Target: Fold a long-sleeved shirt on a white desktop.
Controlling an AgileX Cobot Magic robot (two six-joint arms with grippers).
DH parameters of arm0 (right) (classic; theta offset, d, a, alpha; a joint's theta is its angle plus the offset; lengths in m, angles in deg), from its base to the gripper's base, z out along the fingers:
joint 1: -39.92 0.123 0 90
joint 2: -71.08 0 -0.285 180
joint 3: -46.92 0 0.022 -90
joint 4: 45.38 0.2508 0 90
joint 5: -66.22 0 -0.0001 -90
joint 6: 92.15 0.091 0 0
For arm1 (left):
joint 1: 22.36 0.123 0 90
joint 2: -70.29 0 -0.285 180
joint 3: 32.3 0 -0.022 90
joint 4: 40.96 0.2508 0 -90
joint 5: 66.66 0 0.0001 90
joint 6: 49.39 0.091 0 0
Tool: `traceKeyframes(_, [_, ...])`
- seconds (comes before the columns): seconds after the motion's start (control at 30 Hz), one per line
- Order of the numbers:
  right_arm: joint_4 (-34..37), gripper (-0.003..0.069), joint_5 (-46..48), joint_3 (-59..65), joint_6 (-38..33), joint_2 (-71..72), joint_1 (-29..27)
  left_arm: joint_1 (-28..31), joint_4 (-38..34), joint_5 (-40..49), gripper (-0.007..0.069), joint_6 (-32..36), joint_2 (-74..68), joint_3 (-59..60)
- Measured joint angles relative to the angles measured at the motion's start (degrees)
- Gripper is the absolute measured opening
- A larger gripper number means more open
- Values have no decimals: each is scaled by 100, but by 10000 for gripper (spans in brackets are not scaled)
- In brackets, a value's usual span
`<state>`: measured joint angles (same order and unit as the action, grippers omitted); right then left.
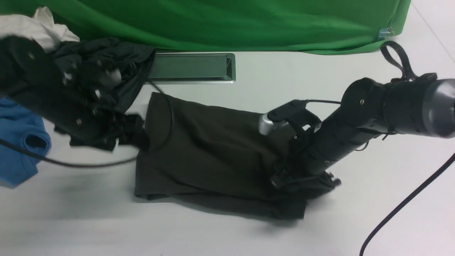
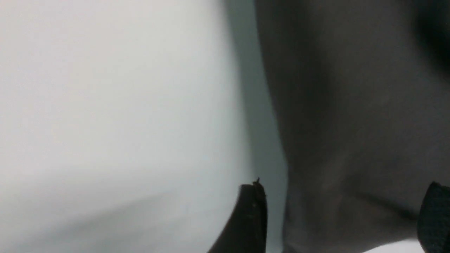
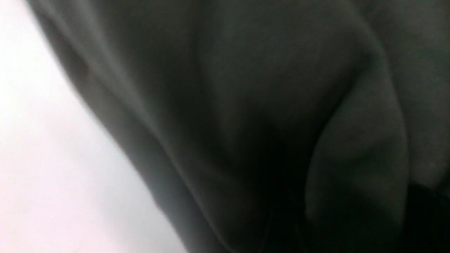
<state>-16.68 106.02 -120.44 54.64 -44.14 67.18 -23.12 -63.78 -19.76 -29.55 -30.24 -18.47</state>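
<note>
Folding step: long-sleeved shirt (image 1: 213, 149) lies part-folded on the bench (image 1: 249, 234); square its edges first.
Left fingers (image 2: 251, 218): spread open, empty, over shirt's left edge.
Right fingers (image 1: 280, 177): buried at right edge; grip unclear.

The long-sleeved shirt (image 1: 209, 149), very dark brownish-black, lies folded into a rough rectangle around the middle of the counter (image 1: 249, 238), set slightly askew. Its top layer is fairly smooth with soft creases, doubled layers show along its near side, and its right end is bunched. Its far left corner lies near the grey metal hatch (image 1: 192, 67), sunk in the matte white counter toward the far edge
</note>
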Motion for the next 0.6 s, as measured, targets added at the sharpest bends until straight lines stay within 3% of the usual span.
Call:
traceKeyframes(0.17, [-50,418,415,-158,-40,443,0,5,-758,93,605,573,263,-94])
traceKeyframes(0.27, [-50,418,109,-595,-40,966,-81,6,-1545,211,591,1127,232,-21])
traceKeyframes(0.37, [-50,408,-130,-840,-80,1149,-180,6,-1749,185,571,1343,133,105])
traceKeyframes(0.43, [-52,344,-210,-1042,-197,1194,-283,6,-1807,184,536,1436,-31,240])
traceKeyframes(0.5, [-52,152,-167,-1137,-306,1103,-385,17,-1932,329,432,1505,-355,340])
traceKeyframes(0.6, [-70,38,-1,-1152,-322,677,-448,17,-2147,555,239,1628,-783,364])
